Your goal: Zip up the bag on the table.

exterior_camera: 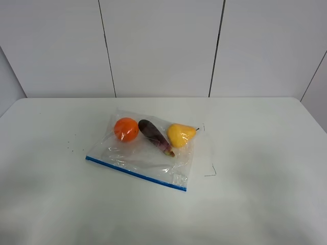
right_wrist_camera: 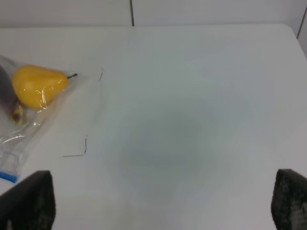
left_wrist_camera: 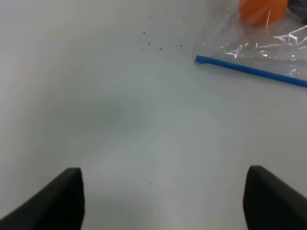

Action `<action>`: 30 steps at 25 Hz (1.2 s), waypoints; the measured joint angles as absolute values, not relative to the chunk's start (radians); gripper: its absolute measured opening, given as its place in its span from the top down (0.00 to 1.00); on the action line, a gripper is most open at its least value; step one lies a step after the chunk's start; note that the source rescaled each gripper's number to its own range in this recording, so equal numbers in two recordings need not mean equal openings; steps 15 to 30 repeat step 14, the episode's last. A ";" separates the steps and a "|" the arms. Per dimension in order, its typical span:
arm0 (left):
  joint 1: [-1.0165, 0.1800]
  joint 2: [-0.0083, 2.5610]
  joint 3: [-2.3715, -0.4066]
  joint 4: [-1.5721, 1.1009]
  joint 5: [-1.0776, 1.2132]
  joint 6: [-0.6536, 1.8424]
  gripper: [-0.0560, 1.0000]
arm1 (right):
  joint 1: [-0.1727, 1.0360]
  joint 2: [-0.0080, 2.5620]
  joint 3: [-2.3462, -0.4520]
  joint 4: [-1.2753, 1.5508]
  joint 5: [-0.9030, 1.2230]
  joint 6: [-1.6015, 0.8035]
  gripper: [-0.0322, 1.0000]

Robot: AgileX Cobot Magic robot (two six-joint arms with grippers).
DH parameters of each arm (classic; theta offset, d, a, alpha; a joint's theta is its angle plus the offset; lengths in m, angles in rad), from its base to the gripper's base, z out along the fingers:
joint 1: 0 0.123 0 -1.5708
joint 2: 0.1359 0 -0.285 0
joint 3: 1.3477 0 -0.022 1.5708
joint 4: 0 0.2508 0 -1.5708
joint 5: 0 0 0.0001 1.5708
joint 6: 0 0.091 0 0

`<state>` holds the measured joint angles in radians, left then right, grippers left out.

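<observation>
- A clear, floppy plastic zip bag (exterior_camera: 145,153) lies flat near the middle of the large matte white table (exterior_camera: 265,204), its thin blue zipper strip (exterior_camera: 135,173) along the edge nearest me.
- Through the plastic I see a round orange fruit (exterior_camera: 126,129), a dark purple eggplant (exterior_camera: 155,137) and a yellow pear (exterior_camera: 181,135), lined up side by side at the end away from the strip.
- My left gripper (left_wrist_camera: 163,199) hangs over bare table with its two black fingertips spread wide, well apart from the strip's corner (left_wrist_camera: 200,59).
- My right gripper (right_wrist_camera: 163,203) is also spread wide, empty, over bare table beside the pear end of the bag.
- A thin dark mark (right_wrist_camera: 79,151) sits on the table just beside the bag.
- Tiny dark specks (left_wrist_camera: 153,44) dot the table near the orange end.
</observation>
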<state>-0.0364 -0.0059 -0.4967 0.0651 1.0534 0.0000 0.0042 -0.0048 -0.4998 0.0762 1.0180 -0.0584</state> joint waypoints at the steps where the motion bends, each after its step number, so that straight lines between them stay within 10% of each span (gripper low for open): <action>1: -0.036 -0.006 -0.497 0.065 1.053 0.000 0.02 | 0.004 -0.005 -0.500 0.076 1.018 -0.058 0.00; 30: -0.036 -0.006 -0.497 0.065 1.053 0.000 0.02 | 0.004 -0.006 -0.500 0.077 1.018 -0.057 0.00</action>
